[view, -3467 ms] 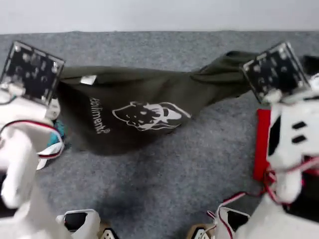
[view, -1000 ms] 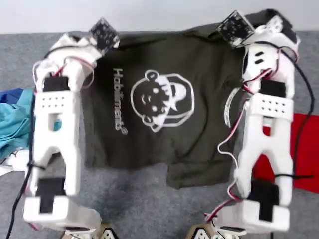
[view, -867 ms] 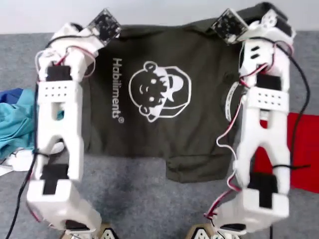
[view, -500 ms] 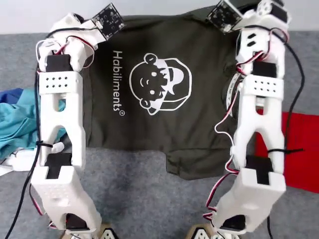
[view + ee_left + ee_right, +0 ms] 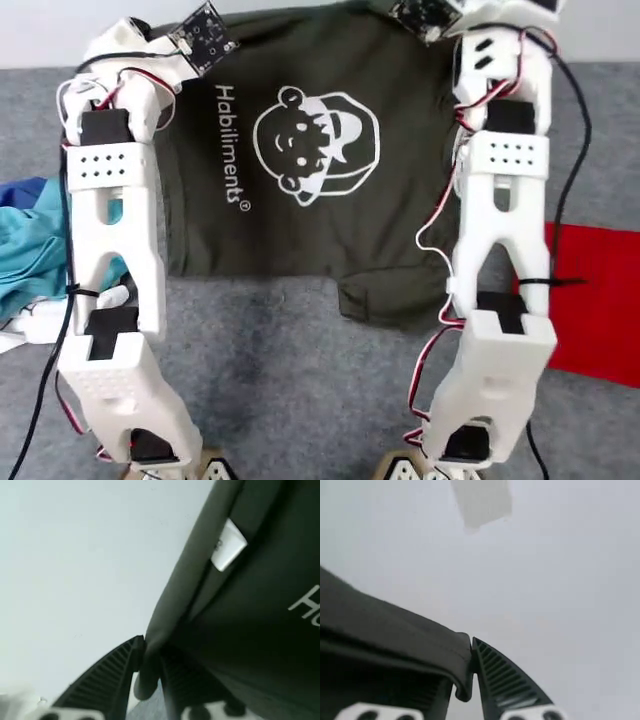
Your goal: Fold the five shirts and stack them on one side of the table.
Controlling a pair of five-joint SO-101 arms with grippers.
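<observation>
Between the left gripper's (image 5: 149, 656) ribbed black fingers sits a rolled edge of the dark olive shirt (image 5: 260, 630), pinched tight with no gap showing. Just along that edge a small white label (image 5: 227, 550) is sewn near the hem. At the right gripper (image 5: 470, 652) the fingers likewise press together on a thick fold of the same shirt's edge, with pale wall (image 5: 545, 555) behind it.

From above, both arms stretch far across the table, the left arm (image 5: 110, 250) along one side of the shirt and the right arm (image 5: 500, 250) along the other, each gripping a corner at the table's far edge. The shirt lies spread between them, front up, showing a white cartoon face print (image 5: 315, 145) with a line of white lettering (image 5: 232, 143) beside it. One side edge lies toward the arm bases on the grey table surface (image 5: 300, 400). One sleeve (image 5: 395, 300) bunches out below that edge, next to the right arm.

A teal and blue garment (image 5: 30, 240) lies crumpled outside the left arm at the table's edge. A red garment (image 5: 600, 300) lies flat outside the right arm.
</observation>
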